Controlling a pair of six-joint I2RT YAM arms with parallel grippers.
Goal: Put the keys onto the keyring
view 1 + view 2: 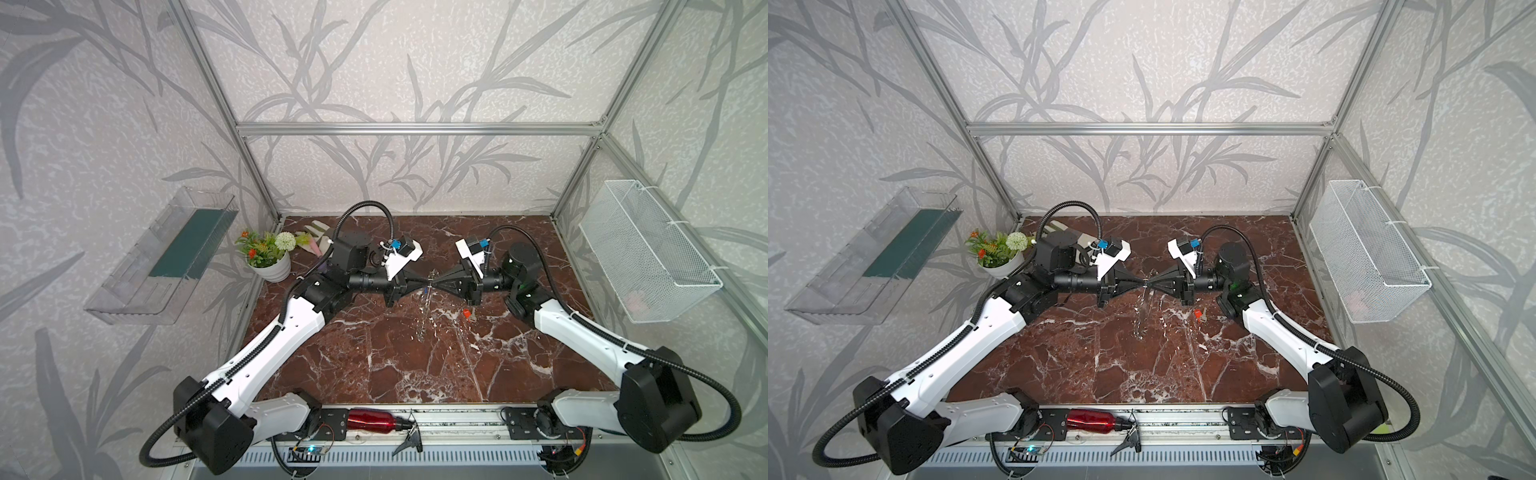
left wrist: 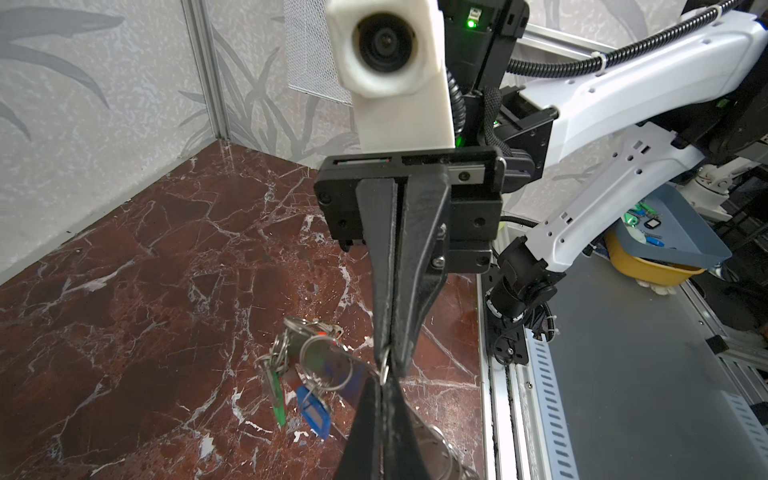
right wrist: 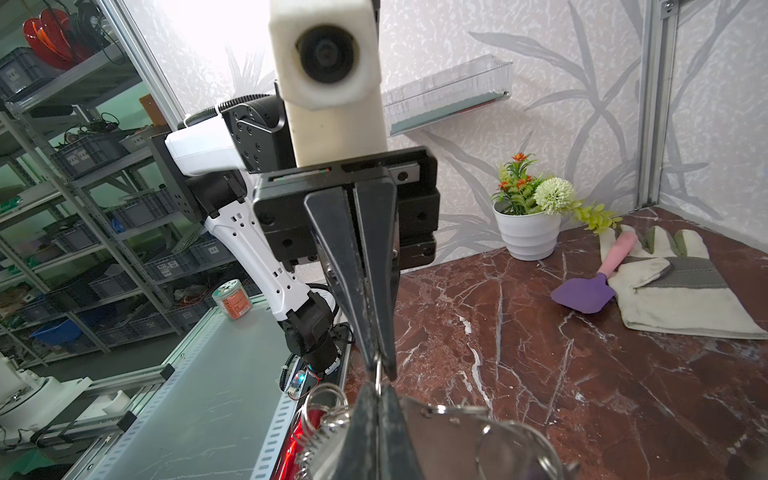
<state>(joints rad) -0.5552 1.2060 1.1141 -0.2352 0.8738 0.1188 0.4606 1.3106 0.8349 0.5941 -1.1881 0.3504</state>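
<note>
My left gripper (image 1: pixel 424 285): clamped on a keyring (image 2: pixel 349 370) ring | my right gripper (image 1: pixel 436 284): clamped on same ring, tip-to-tip | keyring hangs between them above counter (image 1: pixel 374 353) | red-orange key (image 1: pixel 467 313) lies on counter

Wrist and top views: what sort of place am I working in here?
Most likely a lab test cell dressed as a home corner: an aluminium frame with leaf-wallpaper panels encloses a marble-look tabletop, and the right wrist view shows storage racks of grey bins beyond it.
</note>
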